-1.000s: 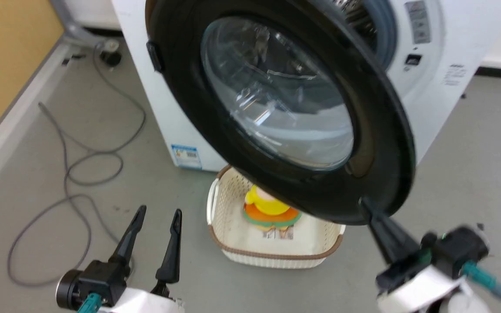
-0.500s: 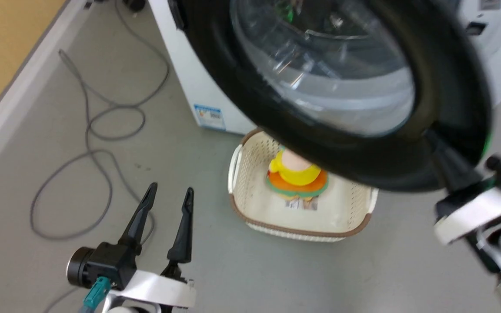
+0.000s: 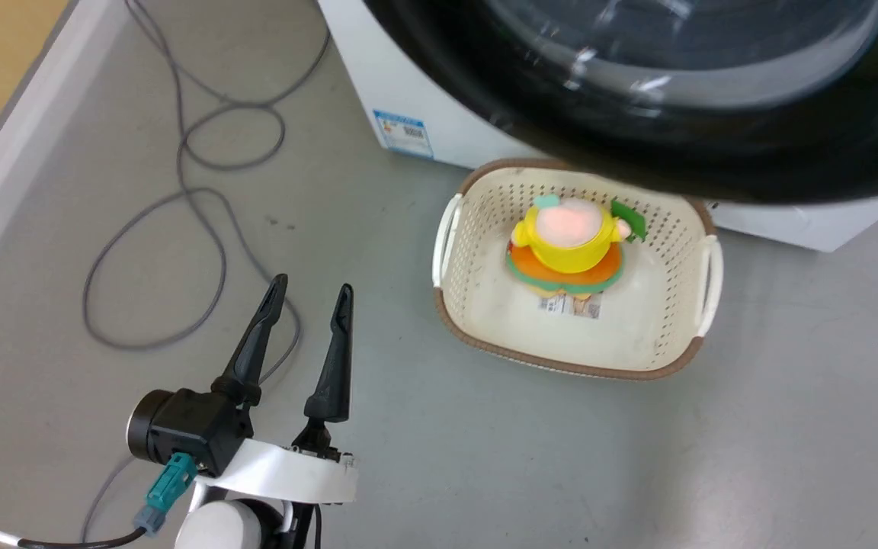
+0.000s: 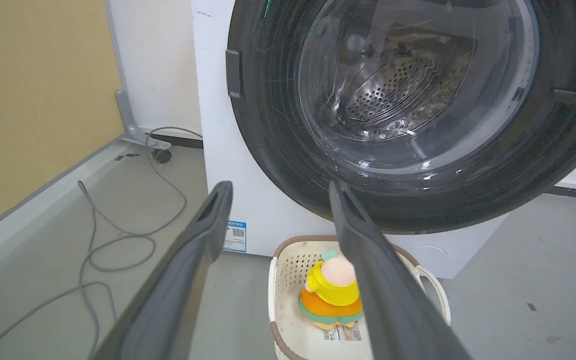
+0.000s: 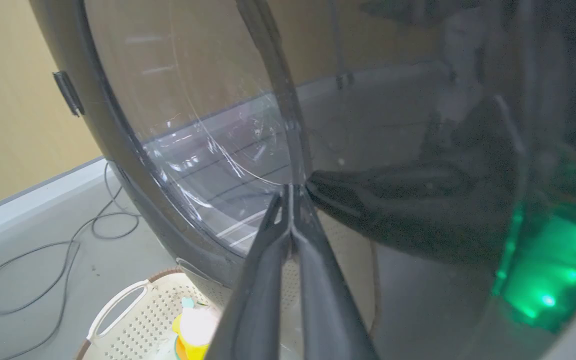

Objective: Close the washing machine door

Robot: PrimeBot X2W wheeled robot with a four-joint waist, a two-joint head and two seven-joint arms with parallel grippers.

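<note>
Laundry/utility corner, indoors. Evidence: white front-load washing machine (image 4: 238, 200) standing straight on a bare grey floor (image 3: 485, 473), blue label sticker (image 3: 405, 133) low on its front. Perforated cream basket (image 3: 702, 274) on the floor just in front, plush toy (image 3: 565, 244) inside. Loose grey cable (image 3: 224, 255) looped across the floor. Yellow wall (image 4: 33, 100) with pale skirting (image 3: 1, 152) on the left.

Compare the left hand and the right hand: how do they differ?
The left hand is open, its long dark fingers apart; the right hand is shut. The left hand touches nothing; the right hand's tips rest against the round black-rimmed glass door. Both have dark tapered fingers.
</note>
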